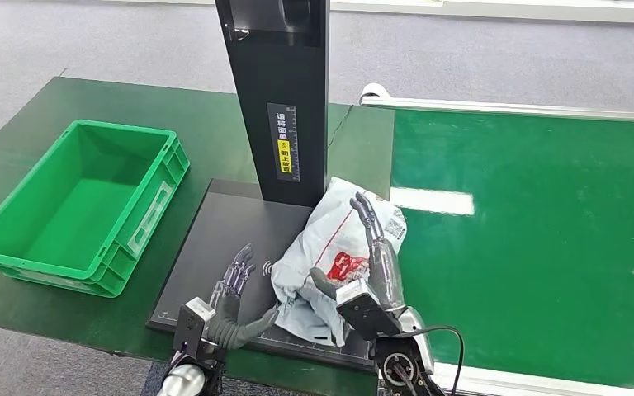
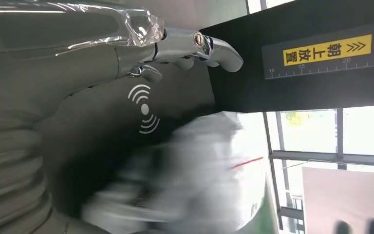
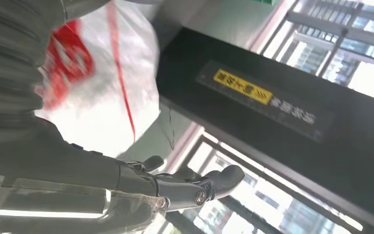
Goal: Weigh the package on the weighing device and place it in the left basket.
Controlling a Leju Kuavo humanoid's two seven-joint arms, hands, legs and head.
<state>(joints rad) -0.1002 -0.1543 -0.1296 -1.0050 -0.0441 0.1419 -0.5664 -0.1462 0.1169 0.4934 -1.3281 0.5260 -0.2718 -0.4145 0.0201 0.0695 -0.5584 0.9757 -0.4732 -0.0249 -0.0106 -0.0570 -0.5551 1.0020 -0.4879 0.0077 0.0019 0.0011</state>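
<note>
The right hand (image 1: 371, 264) is open above the right side of the package (image 1: 338, 247), its fingers (image 1: 369, 216) pointing up into the air and its thumb held open over the bag, so the hand is neither pressing on the package nor closing around it; in the right wrist view the same hand (image 3: 175, 187) shows straight fingers beside the white and red plastic of the package (image 3: 102, 83), though that view is blurred; the left hand (image 1: 235, 301) hovers just left of the package with its fingers (image 1: 239, 268) apart and pointing upward and its thumb reaching toward the bag's lower edge, holding nothing; whether the thumb touches the plastic cannot be told; in the left wrist view the left hand (image 2: 141, 48) stands spread above the dark plate with the package (image 2: 195, 170) a pale blur beside it; the package, a white plastic mailing bag with a red mark and a printed label, rests on the right half of the black scale (image 1: 215, 247), leaning near the black post (image 1: 285, 99) that rises from the back of the plate; the green basket (image 1: 16, 247) sits on the dark green table (image 1: 363, 140) to the left of the scale, well apart from the package; a bright green belt (image 1: 545, 247) runs along the right side.
</note>
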